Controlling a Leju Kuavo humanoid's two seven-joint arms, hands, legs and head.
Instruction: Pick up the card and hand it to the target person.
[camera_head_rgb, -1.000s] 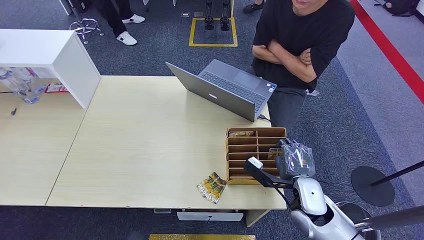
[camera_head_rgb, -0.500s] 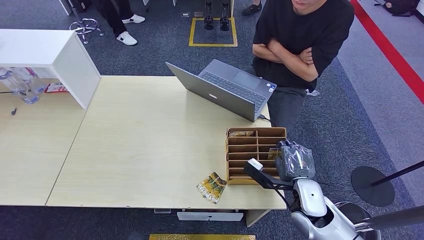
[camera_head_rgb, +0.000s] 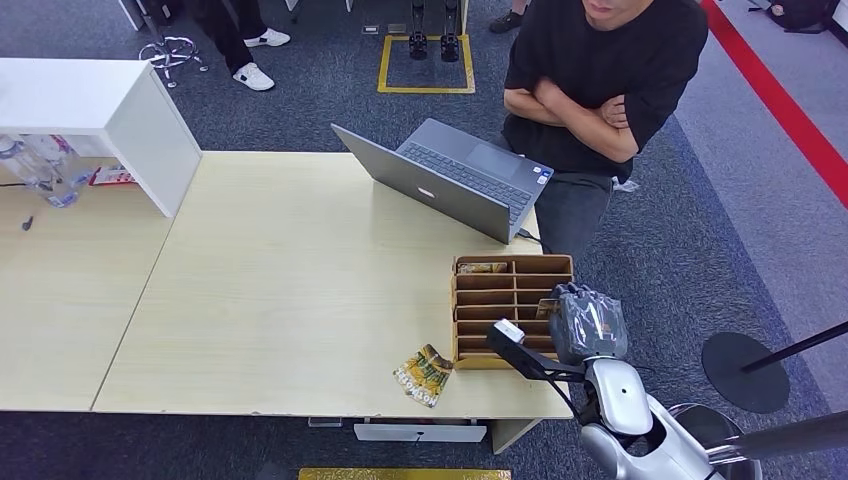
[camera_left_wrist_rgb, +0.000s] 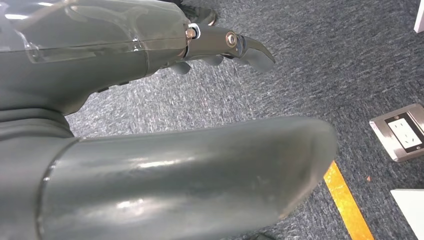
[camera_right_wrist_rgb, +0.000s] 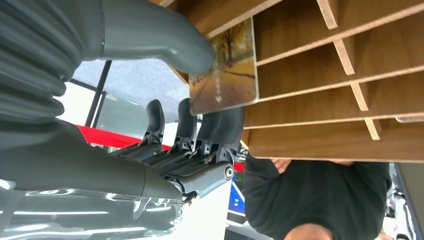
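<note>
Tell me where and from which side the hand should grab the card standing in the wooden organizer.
Pinch the card by the edge sticking out of its slot in the organizer, thumb on one face, fingers on the other. The dividers hide the rest, so the right hand should come from the open side.

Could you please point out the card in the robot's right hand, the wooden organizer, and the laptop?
card (camera_right_wrist_rgb: 227, 75), right wrist view, on its printed face.
wooden organizer (camera_head_rgb: 512, 264), head view, on its far rim.
laptop (camera_head_rgb: 425, 188), head view, on the lid's back.
</note>
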